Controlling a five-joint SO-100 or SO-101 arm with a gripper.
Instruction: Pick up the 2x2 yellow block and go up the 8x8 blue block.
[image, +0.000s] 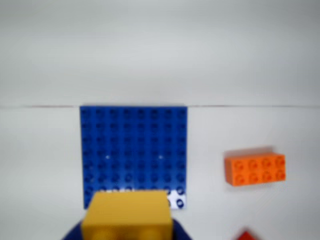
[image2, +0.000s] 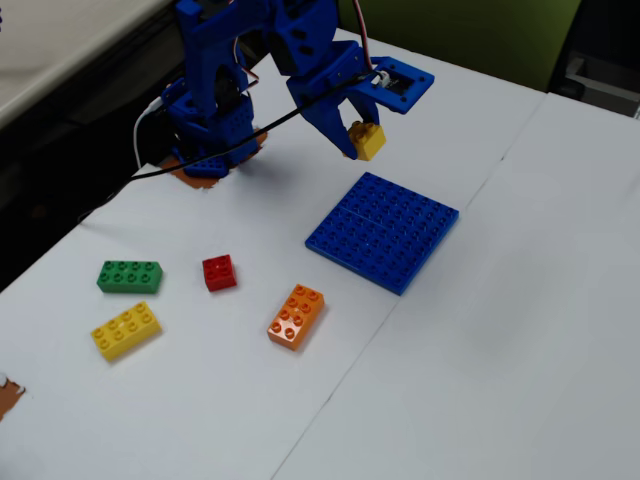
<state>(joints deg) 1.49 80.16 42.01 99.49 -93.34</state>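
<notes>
Your gripper (image2: 362, 138) is clamped on the 2x2 yellow block (image2: 367, 140), lifted clear of the table. The 8x8 blue block (image2: 384, 230) lies below and just ahead. Pickup looks done; you still have to carry it over and lower.

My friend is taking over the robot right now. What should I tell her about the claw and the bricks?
Gripper: shut on the small square yellow plastic brick, held up in the air.
Large flat blue studded baseplate: lying on the white table; in the fixed view the yellow brick hangs off its far corner, not over its middle.
Done: yellow brick picked up.
Left: carry it over the baseplate and set it down on the studs.
The orange, red, green and longer yellow brick sit aside on the table.
</notes>
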